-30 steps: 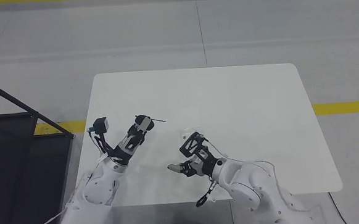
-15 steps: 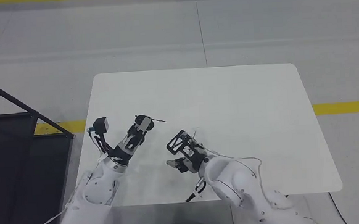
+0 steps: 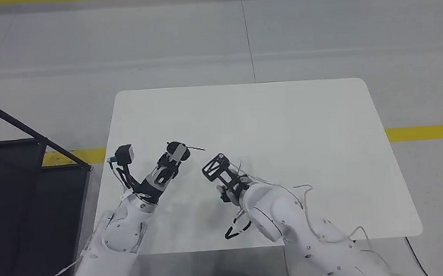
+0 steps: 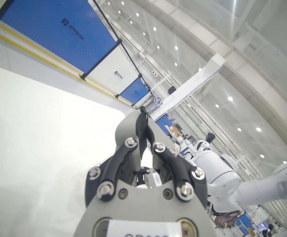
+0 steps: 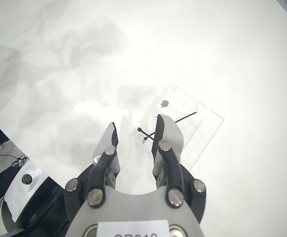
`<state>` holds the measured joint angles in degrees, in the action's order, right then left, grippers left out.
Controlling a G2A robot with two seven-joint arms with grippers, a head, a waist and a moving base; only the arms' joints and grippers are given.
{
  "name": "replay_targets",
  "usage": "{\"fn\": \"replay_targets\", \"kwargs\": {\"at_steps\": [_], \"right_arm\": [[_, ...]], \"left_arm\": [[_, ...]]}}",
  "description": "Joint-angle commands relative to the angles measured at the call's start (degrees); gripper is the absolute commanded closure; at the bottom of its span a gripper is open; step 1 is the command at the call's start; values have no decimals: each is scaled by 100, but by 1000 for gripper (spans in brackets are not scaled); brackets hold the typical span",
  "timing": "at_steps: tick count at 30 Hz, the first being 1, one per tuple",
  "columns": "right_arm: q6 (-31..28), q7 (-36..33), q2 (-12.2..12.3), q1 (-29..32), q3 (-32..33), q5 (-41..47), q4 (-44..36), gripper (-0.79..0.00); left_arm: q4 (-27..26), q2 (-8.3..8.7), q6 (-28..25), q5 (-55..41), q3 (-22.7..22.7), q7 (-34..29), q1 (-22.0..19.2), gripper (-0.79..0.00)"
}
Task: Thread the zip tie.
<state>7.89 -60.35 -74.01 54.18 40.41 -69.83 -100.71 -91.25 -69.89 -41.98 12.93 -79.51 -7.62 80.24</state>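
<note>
Arms sit over the near left part of a white table [image 3: 305, 125]. Farthest left, the left gripper [image 3: 177, 150] has its fingers [image 4: 145, 134] pressed together. A thin black strand [image 3: 196, 148] sticks out past their tips. It is likely another tie, though it is too small to be sure. Just to its right, the right gripper [image 5: 136, 120] hangs above the table with its jaws wide apart and nothing between them. Below it two zip ties lie crossed. Their heads are on the bare table between the two fingers, and one tail runs out behind one finger onto a clear plastic sheet [image 5: 208, 128] that lies flat on the table beside the gripper.
</note>
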Motion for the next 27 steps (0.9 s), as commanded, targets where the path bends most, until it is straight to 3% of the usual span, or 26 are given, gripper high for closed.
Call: {"fn": "replay_targets", "kwargs": {"at_steps": [1, 21, 27], "right_arm": [[32, -86, -32, -36, -30, -54, 22, -363], [28, -360, -293, -265, -5, -105, 482, -305], [-35, -365, -348, -271, 37, -95, 572, -200]], "left_arm": [[0, 0, 0, 0, 0, 0, 0, 0], [0, 0, 0, 0, 0, 0, 0, 0], [0, 0, 0, 0, 0, 0, 0, 0]]}}
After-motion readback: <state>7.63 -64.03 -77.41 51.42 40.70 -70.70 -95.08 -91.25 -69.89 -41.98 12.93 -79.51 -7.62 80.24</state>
